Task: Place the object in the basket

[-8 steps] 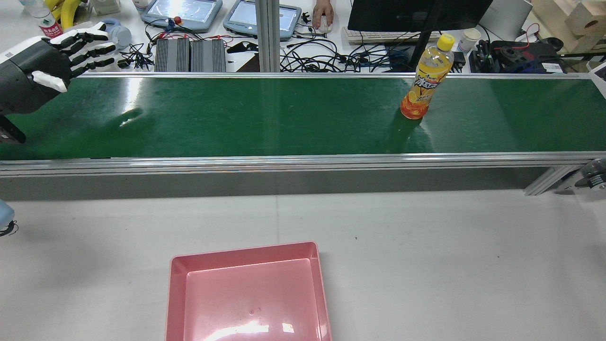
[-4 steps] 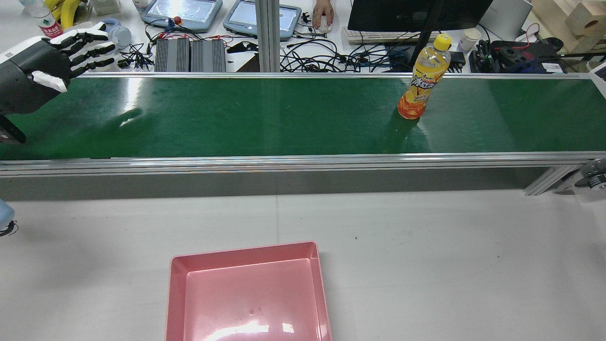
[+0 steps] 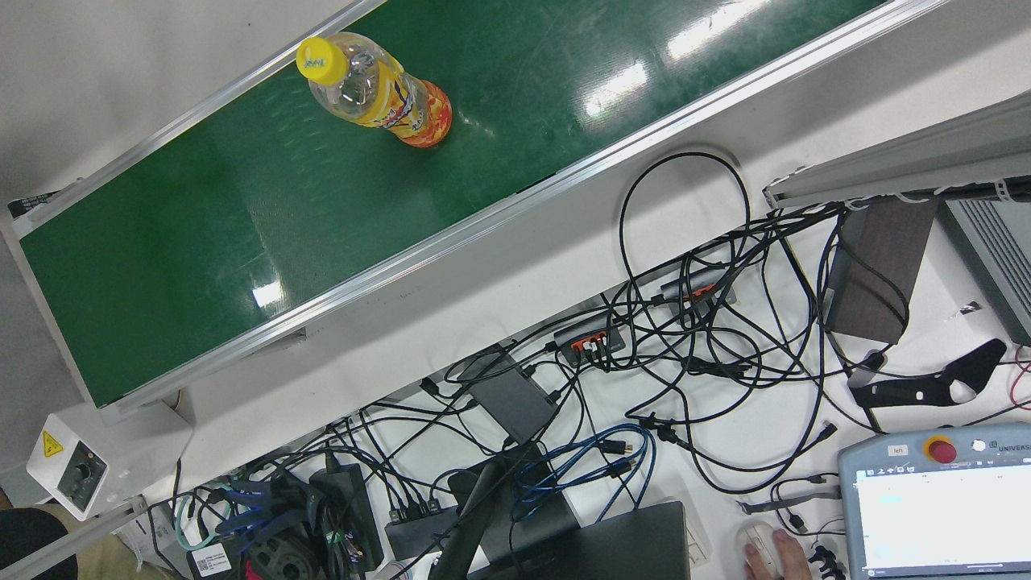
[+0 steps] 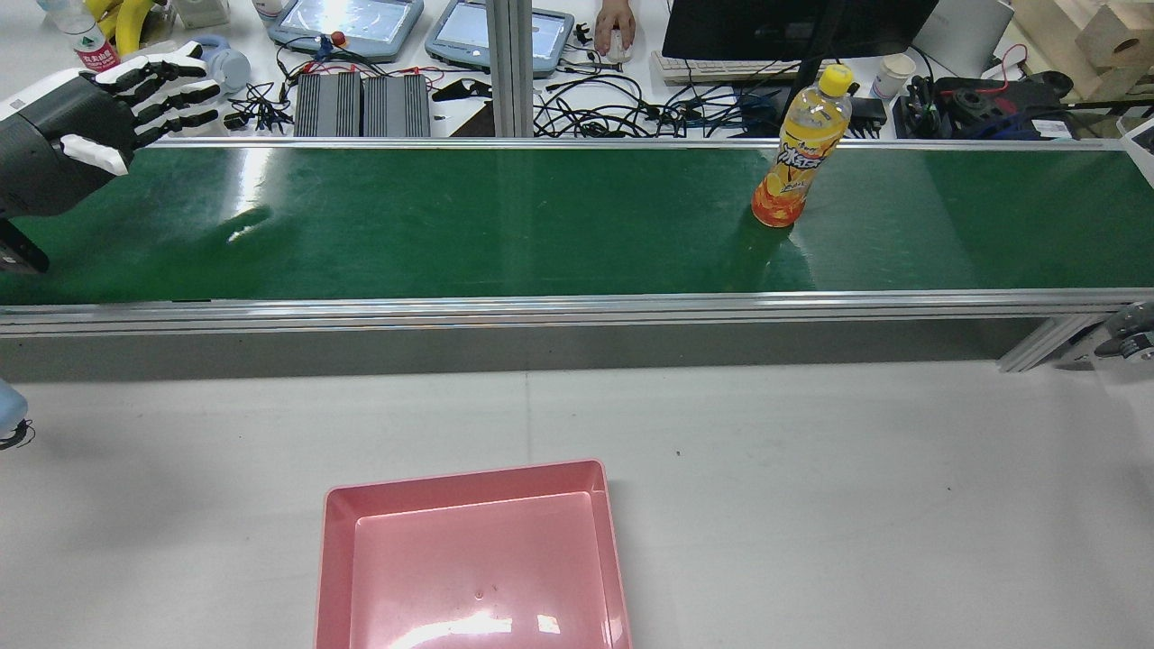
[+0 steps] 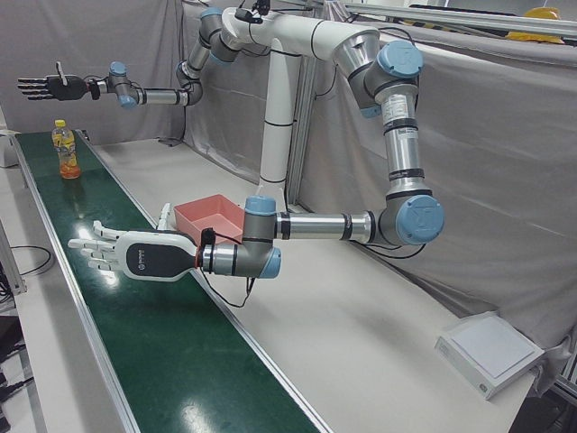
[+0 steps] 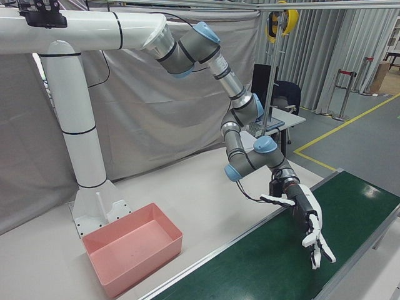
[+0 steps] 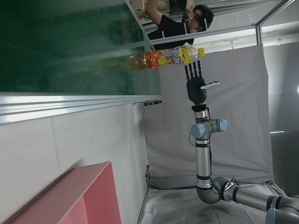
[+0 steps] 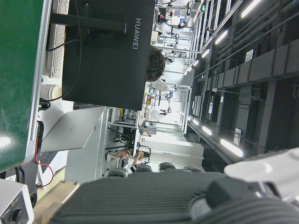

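Left hand (image 4: 86,122) hovers over the green conveyor belt (image 4: 505,221) at its left end in the rear view, fingers spread, holding nothing. Right hand (image 5: 54,87) is raised beyond the belt's far end, fingers likewise spread and empty. Orange drink bottle (image 4: 802,149) stands upright on the belt, well apart from both. Pink basket (image 4: 473,559) sits empty on the white table (image 4: 856,505).

Bright, even overhead indoor light. White glare streaks sit on the glossy green conveyor belt (image 4: 541,225) around ten o'clock in the rear view, and on the pink basket (image 4: 469,559) floor at six o'clock. Shadows are soft; focus is sharp.
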Available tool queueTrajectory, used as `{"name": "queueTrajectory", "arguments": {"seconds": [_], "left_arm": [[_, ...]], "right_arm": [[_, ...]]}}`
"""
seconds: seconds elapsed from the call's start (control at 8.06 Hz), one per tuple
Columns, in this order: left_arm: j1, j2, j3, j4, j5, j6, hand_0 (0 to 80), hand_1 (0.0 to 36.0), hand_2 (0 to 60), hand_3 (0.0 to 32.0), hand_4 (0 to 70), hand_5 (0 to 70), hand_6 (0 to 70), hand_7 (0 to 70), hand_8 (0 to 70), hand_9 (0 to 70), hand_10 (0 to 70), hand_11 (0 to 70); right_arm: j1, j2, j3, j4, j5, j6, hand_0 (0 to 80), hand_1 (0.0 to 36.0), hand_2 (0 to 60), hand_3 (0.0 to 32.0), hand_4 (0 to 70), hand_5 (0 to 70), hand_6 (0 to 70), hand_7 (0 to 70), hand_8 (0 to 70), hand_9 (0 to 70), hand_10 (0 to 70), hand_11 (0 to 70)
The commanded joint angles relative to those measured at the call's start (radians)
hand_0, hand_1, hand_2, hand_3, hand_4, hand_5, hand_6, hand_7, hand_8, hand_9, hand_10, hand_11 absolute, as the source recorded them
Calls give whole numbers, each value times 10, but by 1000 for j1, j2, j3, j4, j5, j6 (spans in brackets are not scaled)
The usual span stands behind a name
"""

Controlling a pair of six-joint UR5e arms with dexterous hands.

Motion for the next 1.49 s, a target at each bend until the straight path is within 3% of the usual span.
{"name": "queueTrajectory", "arguments": {"seconds": [0.0, 1.36], "left_arm": [[0, 0, 0, 0, 0, 0, 488, 62, 0, 50, 137, 289, 30, 17, 107, 111, 84, 130], [32, -2, 1, 5, -12, 2, 485, 63, 0, 46, 135, 294, 29, 15, 107, 109, 82, 127]], "right_arm": [[0, 0, 0, 0, 0, 0, 0, 0, 0, 0, 0, 0, 0, 0, 0, 0, 0, 0], [0, 0, 2, 0, 0, 0, 0, 0, 0, 0, 0, 0, 0, 0, 0, 0, 0, 0]]}}
